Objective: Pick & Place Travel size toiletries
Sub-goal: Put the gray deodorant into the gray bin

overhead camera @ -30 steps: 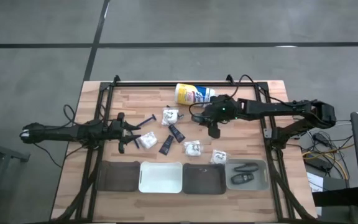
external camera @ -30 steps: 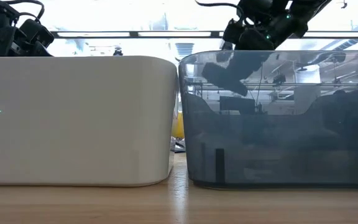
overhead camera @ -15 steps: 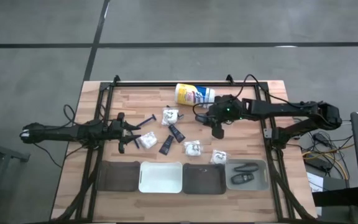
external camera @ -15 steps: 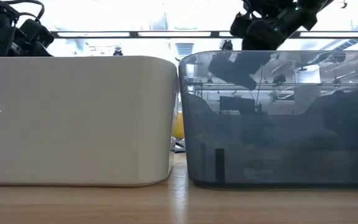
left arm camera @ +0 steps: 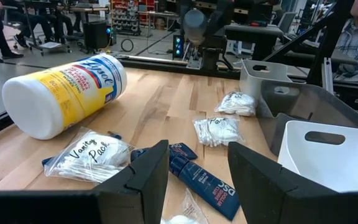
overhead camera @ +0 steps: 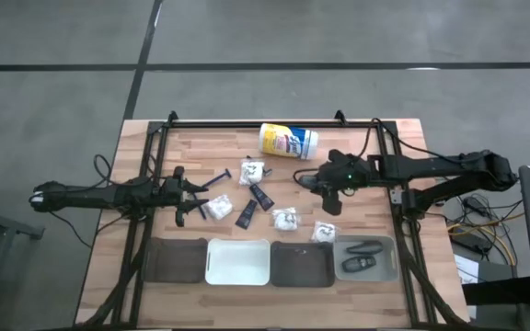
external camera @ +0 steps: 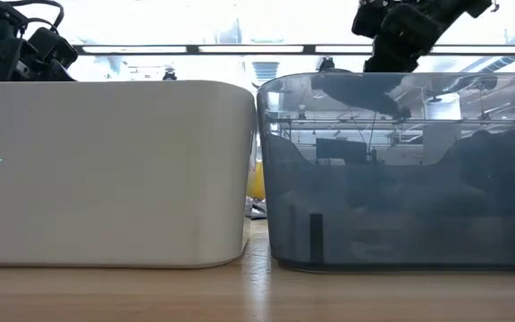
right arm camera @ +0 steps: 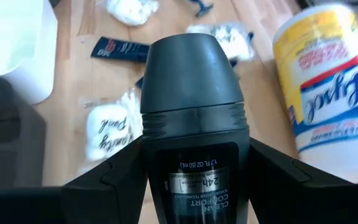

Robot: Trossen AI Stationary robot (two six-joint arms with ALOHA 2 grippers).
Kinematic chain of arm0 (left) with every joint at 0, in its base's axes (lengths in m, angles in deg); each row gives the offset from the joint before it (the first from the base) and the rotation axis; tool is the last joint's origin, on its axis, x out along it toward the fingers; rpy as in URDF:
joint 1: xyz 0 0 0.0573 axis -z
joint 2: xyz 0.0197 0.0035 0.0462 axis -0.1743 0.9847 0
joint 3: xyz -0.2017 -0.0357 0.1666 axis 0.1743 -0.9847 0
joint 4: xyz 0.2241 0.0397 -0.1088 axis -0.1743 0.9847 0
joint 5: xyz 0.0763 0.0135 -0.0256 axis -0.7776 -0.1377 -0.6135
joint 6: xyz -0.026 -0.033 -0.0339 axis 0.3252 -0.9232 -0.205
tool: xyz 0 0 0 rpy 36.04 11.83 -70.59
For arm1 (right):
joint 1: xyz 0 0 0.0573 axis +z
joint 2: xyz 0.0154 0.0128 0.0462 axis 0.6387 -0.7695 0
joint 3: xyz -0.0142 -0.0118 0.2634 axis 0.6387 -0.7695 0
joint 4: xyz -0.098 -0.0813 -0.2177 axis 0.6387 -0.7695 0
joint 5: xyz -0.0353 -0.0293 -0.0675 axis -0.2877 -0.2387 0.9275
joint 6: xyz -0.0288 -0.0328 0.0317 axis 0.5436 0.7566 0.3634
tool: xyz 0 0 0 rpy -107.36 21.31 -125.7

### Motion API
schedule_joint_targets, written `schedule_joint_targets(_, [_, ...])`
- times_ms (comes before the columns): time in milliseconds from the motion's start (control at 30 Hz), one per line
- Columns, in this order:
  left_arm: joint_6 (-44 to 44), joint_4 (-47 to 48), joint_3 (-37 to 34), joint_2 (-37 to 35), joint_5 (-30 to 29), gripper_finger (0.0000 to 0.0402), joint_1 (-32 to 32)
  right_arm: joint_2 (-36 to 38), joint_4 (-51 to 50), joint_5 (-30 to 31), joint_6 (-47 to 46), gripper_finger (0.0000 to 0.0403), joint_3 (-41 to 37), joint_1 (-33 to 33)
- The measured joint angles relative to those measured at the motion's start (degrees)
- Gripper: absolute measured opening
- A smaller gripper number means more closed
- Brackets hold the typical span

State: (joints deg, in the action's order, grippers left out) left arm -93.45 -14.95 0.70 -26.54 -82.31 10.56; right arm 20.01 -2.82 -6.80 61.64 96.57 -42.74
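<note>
My right gripper is clenched on a dark deodorant stick; the grey bin holding two more lies at five o'clock.

Both robot arms are dark, almost black, and long and thin, made of tube-like parts joined by chunky round joints. Thin black cables loop along them.

The left arm has a pale grey end piece far out on its side, and a cable curls up near its middle. The left gripper has two dark, flat fingers with slanted, blocky tips and smooth matte faces.

The right arm has a tiny green light glowing near its wrist. The right gripper has two wide black fingers with angled edges, like little wedges.
</note>
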Motion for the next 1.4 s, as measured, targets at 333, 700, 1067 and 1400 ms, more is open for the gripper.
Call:
schedule_joint_targets(333, [0.0,0.0,0.0,0.0,0.0,0.0171,0.0,1.2,-7.7,5.1,-11.5,0.0216,0.0,8.5])
schedule_joint_targets(700, [0.0,0.0,0.0,0.0,0.0,0.0171,0.0,3.8,-15.6,6.8,-21.2,0.0216,0.0,15.6])
schedule_joint_targets(1067, [0.0,0.0,0.0,0.0,0.0,0.0171,0.0,9.1,-22.7,3.2,-29.0,0.0216,0.0,22.5])
schedule_joint_targets(1400, [0.0,0.0,0.0,0.0,0.0,0.0171,0.0,12.1,-26.0,-1.5,-30.5,0.0216,0.0,24.6])
